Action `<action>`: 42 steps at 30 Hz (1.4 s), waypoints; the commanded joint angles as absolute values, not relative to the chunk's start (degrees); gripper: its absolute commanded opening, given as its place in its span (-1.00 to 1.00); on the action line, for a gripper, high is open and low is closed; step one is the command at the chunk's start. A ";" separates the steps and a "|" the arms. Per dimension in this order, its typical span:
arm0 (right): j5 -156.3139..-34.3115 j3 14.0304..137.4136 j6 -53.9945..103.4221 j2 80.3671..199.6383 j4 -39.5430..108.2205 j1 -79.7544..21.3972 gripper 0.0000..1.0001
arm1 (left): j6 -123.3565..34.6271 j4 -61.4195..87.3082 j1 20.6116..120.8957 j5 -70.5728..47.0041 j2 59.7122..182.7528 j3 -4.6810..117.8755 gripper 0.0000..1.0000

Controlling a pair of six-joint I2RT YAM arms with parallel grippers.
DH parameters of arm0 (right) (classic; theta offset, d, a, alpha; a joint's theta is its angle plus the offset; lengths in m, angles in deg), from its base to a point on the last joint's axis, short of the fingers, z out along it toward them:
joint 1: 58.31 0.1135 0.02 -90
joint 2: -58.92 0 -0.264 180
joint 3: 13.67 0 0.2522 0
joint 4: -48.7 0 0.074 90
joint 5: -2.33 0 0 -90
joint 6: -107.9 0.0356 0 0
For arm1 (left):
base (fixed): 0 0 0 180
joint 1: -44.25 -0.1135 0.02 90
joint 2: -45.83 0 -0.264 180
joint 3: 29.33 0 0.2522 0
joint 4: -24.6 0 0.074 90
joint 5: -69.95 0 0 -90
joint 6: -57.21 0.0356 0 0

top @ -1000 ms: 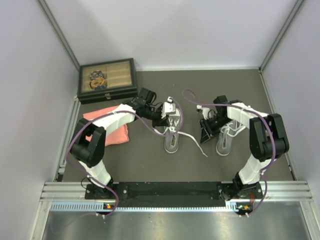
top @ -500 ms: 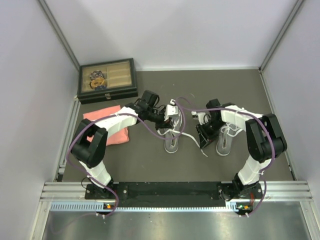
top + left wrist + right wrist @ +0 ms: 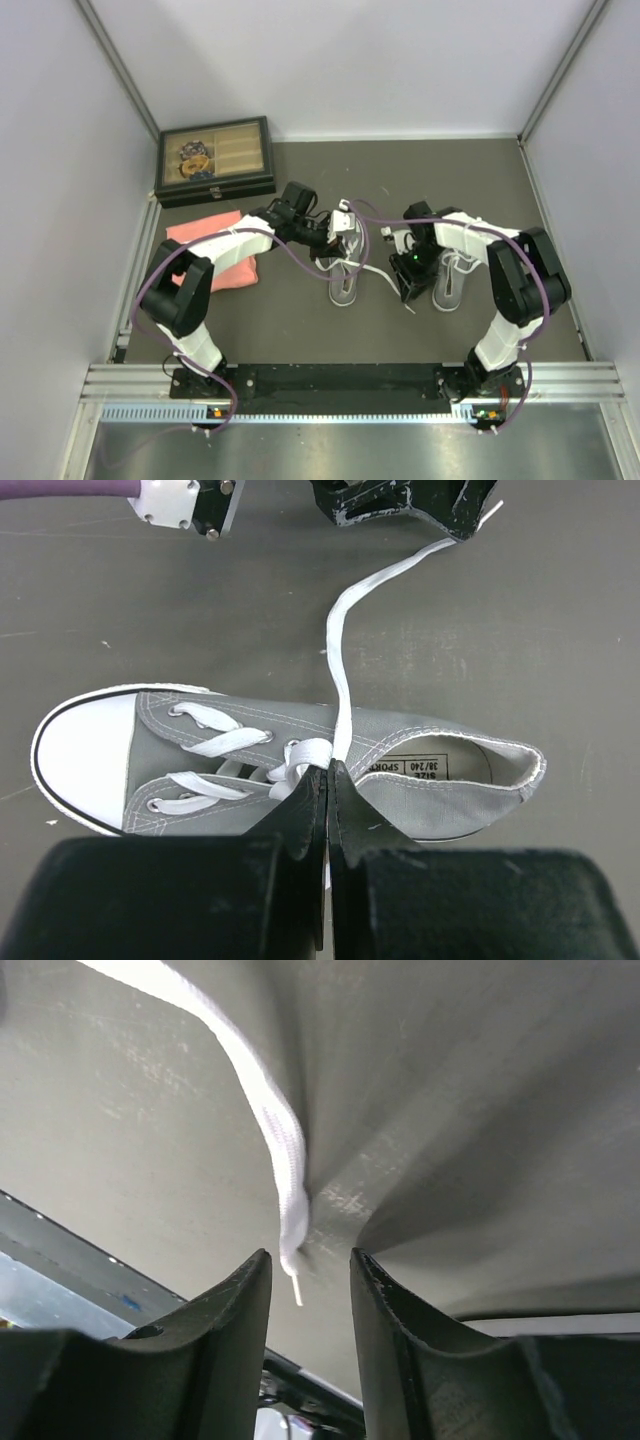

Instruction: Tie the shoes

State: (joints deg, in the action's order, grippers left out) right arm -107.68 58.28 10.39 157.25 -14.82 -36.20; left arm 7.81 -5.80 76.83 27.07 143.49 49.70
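L gripper (image 3: 328, 780) sits clenched right over the tongue of the small grey canvas low-top sneaker with white rubber toe cap (image 3: 390, 735). Its tips press together at the top lace crossing. It looks to pin the long white lace (image 3: 345, 620) there, prob. to anchor that end so the free length can be worked w/o dragging the shoe.

From the pinch the lace runs out over the sneaker's side to the R gripper (image 3: 310, 1260), which hangs just beside the sneaker. R gripper is released: its 2 fingers stand apart, and the lace tip w/ its aglet hangs loose in the gap, not squeezed. My read is that the next move needs a fresh bite near that tip.

The 2nd grey sneaker (image 3: 449, 282) lies beyond the R gripper from the 1st, roughly parallel to it; its laces are too small to judge. The 1st shows no bow, so the task looks early.

Room: the dark tabletop (image 3: 300, 330) is open between the sneaker and the arm bases. The tight spot is the strip between the 2 sneakers, filled by the R gripper. The pink folded cloth (image 3: 225, 265) lies on the sneaker's opposite side, near but apart. The dark lidded box (image 3: 214, 160) is just behind the cloth and is prob. no obstacle.
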 commanded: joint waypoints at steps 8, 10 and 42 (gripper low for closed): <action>-102.09 59.85 17.46 158.67 -12.61 -28.87 -0.31 | 8.26 -3.66 76.86 28.73 140.75 48.76 -1.00; -101.21 59.77 17.46 159.12 -12.18 -28.60 -0.43 | 8.26 -3.57 76.77 28.73 140.66 48.68 -1.00; -128.01 101.16 26.69 171.50 4.52 -27.55 -1.00 | 15.55 -3.04 76.86 32.34 137.15 45.51 -1.00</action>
